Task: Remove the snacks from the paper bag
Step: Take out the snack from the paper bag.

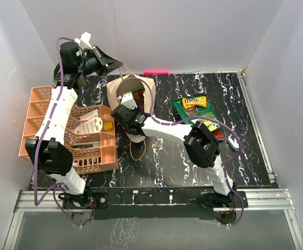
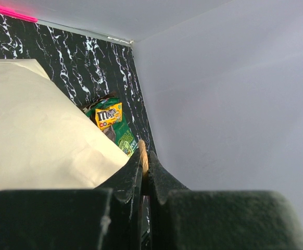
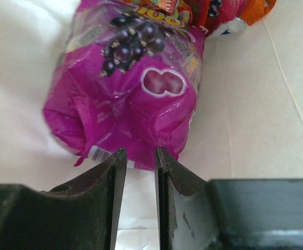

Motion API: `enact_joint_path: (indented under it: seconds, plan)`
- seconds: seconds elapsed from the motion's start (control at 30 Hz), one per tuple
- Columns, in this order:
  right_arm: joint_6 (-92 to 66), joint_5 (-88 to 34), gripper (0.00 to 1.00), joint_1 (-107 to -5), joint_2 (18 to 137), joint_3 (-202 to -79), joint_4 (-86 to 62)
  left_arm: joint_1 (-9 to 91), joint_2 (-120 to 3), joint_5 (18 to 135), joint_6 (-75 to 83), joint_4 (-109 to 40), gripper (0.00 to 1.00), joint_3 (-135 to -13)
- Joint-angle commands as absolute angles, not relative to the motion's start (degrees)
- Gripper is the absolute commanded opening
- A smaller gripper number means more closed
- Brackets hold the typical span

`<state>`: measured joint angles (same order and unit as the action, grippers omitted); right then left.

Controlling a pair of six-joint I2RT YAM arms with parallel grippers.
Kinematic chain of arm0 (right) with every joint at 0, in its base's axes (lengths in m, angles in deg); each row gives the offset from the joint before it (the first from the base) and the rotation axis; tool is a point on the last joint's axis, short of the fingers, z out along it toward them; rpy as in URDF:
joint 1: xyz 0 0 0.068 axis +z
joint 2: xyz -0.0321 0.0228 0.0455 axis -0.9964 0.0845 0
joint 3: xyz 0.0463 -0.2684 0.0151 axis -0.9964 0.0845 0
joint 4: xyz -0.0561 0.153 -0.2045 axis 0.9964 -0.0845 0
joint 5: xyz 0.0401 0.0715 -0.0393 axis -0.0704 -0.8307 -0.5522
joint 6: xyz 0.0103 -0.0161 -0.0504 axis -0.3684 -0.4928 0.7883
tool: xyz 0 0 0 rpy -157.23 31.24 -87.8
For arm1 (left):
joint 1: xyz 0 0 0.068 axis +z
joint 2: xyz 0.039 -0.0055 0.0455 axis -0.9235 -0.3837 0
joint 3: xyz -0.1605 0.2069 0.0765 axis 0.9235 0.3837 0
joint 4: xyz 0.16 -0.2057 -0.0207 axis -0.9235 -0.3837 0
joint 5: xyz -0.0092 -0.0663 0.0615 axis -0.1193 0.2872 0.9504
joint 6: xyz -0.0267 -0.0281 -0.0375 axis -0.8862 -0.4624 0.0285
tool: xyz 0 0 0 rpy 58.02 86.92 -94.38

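The paper bag [image 1: 147,89] lies at the back middle of the table, mouth toward the arms. My left gripper [image 1: 114,64] hangs above its far left corner, shut on one thin tan handle [image 2: 142,151]; the bag's cream side [image 2: 32,140] fills the left wrist view beside that gripper [image 2: 145,155]. My right gripper [image 1: 132,111] reaches inside the bag. Its jaws [image 3: 140,152] stand narrow, open at the lower crimped edge of a magenta-purple snack packet [image 3: 128,99]. More packets [image 3: 214,10] lie deeper in. Yellow, green and teal snacks [image 1: 196,107] rest on the table to the right.
An orange mesh basket [image 1: 34,104] with white tubes and bottles stands at the left, under the left arm. The bag's second handle [image 1: 137,151] loops onto the black marbled table. White walls close in on the back and both sides.
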<state>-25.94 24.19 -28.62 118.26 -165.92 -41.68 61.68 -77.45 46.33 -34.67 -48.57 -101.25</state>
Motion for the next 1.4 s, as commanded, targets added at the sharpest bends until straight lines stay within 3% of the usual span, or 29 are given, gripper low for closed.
enact_joint_path:
  seconds: [0.0, 0.67, 0.97, 1.07, 1.17, 1.37]
  plan:
    - [-26.82, 31.02, 0.34, -29.99, 119.60, -168.24, -42.10, 61.66, -75.19, 45.15, -34.73, -47.33, 0.00, -103.56]
    - [-22.82, 26.60, 0.65, -34.27, 121.02, -169.35, -36.92, 61.70, -74.74, 45.32, -34.62, -47.56, 0.00, -103.28]
    - [-22.39, 23.84, 0.70, -36.91, 125.55, -171.19, -33.40, 61.66, -74.52, 45.23, -34.40, -48.08, 0.00, -103.52]
    - [-22.12, 22.42, 0.64, -37.60, 126.26, -172.29, -34.02, 61.64, -74.47, 45.15, -34.28, -48.18, 0.00, -103.39]
    - [-21.92, 20.52, 0.48, -37.08, 125.40, -172.58, -34.57, 61.68, -74.54, 45.25, -34.05, -48.15, 0.00, -103.23]
    - [-20.16, 21.24, 0.08, -33.48, 121.17, -172.23, -33.81, 61.66, -74.86, 45.16, -34.42, -47.21, 0.00, -102.12]
